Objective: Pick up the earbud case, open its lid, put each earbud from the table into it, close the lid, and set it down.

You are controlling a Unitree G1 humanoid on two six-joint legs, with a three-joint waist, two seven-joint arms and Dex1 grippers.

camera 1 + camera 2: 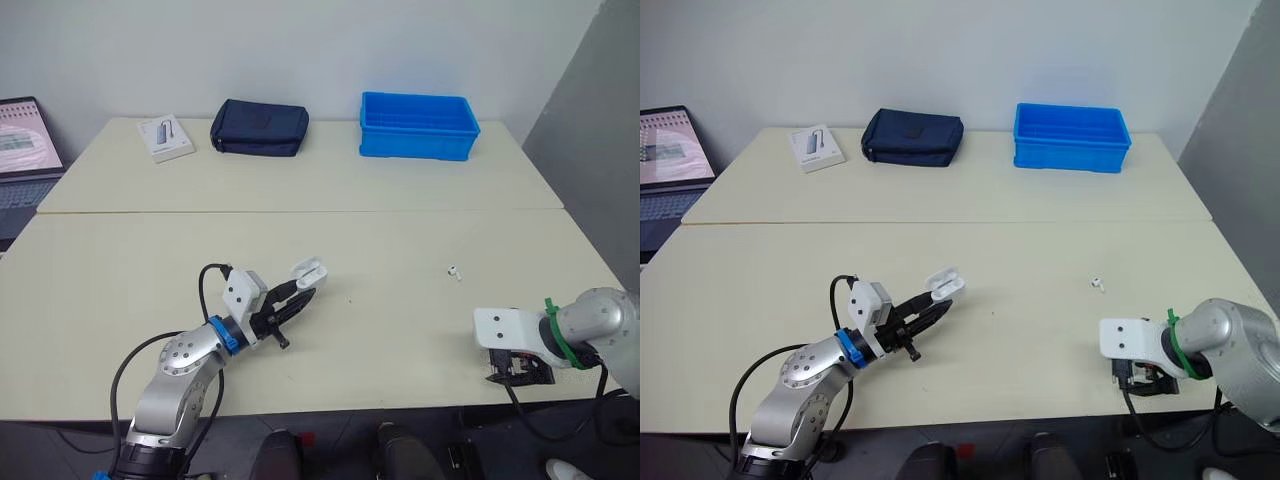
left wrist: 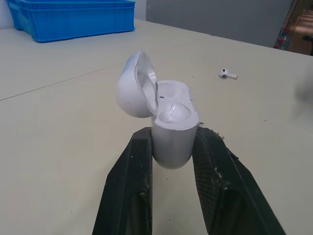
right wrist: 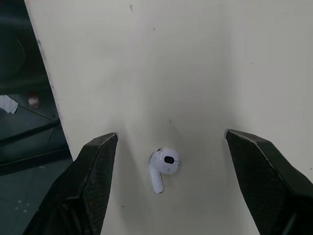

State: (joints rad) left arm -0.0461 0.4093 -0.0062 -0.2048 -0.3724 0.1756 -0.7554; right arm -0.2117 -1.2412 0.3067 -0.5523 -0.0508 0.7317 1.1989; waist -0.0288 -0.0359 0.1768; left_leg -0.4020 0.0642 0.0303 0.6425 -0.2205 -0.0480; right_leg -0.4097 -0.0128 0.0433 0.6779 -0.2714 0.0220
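Observation:
My left gripper (image 1: 297, 293) is shut on the white earbud case (image 1: 308, 270), held just above the table's front-left area with its lid flipped open. In the left wrist view the black fingers (image 2: 134, 171) clamp the case body (image 2: 171, 139) from both sides, and the lid (image 2: 134, 88) stands up. One white earbud (image 1: 454, 270) lies on the table to the right of centre. A second earbud (image 3: 163, 166) lies on the table between the wide-open fingers of my right gripper (image 3: 171, 133). That gripper (image 1: 515, 370) points down at the table's front right edge.
A blue bin (image 1: 418, 125), a dark pouch (image 1: 259, 127) and a white box (image 1: 166, 137) stand along the far table. A laptop (image 1: 22, 150) sits at the far left. The table's front edge (image 3: 46, 88) runs close beside the second earbud.

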